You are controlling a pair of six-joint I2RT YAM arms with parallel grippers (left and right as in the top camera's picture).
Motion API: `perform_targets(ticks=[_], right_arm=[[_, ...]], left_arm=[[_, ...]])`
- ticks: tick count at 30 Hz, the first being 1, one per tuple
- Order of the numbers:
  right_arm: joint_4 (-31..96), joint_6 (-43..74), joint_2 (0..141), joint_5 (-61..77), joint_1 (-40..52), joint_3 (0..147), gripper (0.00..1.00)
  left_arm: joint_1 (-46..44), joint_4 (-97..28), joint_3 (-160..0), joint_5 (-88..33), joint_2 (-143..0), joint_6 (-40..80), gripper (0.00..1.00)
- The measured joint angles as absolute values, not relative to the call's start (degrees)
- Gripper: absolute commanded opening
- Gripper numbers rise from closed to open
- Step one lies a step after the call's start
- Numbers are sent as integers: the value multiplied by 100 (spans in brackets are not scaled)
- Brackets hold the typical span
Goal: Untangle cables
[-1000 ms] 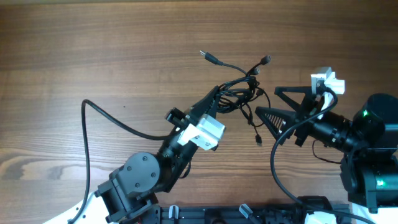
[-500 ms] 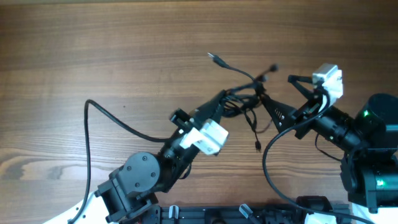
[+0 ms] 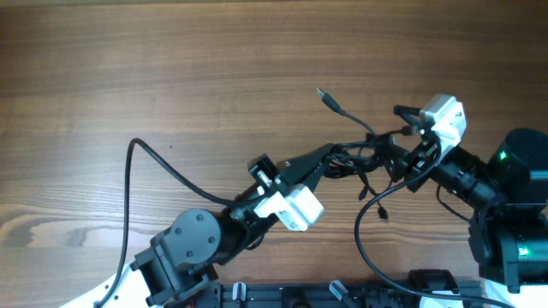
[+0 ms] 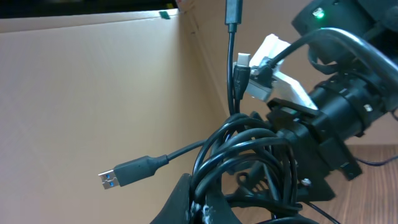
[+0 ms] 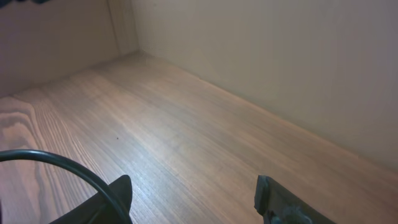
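The cables [image 3: 358, 159] are a knot of thin black cords held up between the two arms, right of the table's middle. My left gripper [image 3: 329, 156] is shut on the bunch; in the left wrist view its fingertips [image 4: 186, 198] pinch several loops [image 4: 249, 155]. One cord runs up to a USB plug [image 3: 324, 96], which also shows in that view, USB plug [image 4: 121, 173]. Another plug end [image 3: 383, 212] hangs toward the front. My right gripper [image 3: 392, 130] is at the bunch's right side. In its wrist view the right gripper [image 5: 196, 196] stands open over bare wood.
A thick black arm cable [image 3: 137, 167] arcs over the wooden table [image 3: 171, 68] at the left. Another thick cable [image 3: 361, 235] loops near the front by the right arm, and passes the right gripper's left finger [image 5: 62, 165]. Cardboard walls [image 4: 93, 93] ring the table.
My left gripper has carried the bunch right and toward the front. The right gripper has moved in against the bunch and its jaws have narrowed. The USB plug shifted right.
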State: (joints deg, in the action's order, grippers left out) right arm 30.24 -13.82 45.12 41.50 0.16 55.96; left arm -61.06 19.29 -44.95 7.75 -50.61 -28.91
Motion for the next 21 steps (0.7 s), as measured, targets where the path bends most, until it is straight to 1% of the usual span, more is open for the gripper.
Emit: perform_targets(ticks=[3,4,12,14,18,21], right_arm=[[2768,-1192,4512,4145,16,5594,58],[2655,-1083,4512,4147,16,5594,56],[1966,174,4512,3479,16,5590,56],[1809,604,4512,3177,16,5586,59],[1555,1308,4510,2749,16,5586,60],[1490,1890,4510,2366,16,5586,71]], left_arm=[[-6106,1927,-4495,670,-5131,-2884,4],[-6106,1929,-4495,650,-5151,-2882,4],[-6101,1885,-4497,143,-5192,-2840,4],[-6101,1767,-4497,30,-5192,-2832,4],[-6099,1594,-4499,-187,-5192,-2753,4],[-6099,1483,-4501,-397,-5192,-2711,4]])
